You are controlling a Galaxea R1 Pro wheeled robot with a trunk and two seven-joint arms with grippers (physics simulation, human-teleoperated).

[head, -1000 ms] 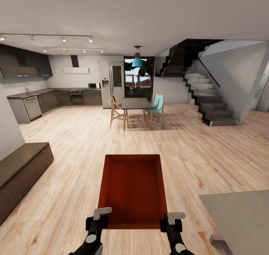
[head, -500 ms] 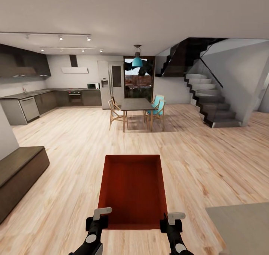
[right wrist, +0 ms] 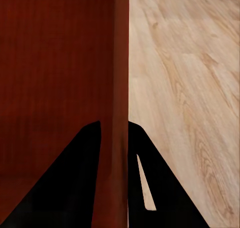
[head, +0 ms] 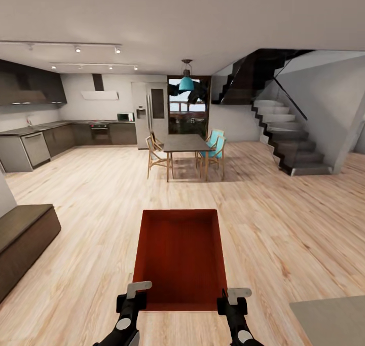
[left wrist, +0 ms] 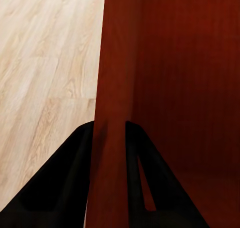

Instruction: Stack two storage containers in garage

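We hold 1 storage container (head: 180, 257) out front over the plank floor (head: 91, 219), left gripper (left wrist: 109, 138) and right gripper (right wrist: 114, 135) each clamped on a side wall; our view has advanced, the bench (head: 23, 239) and counter (head: 332, 318) sliding outward.

Matt red container (head: 180, 257), wood-plank floor (head: 284, 219)
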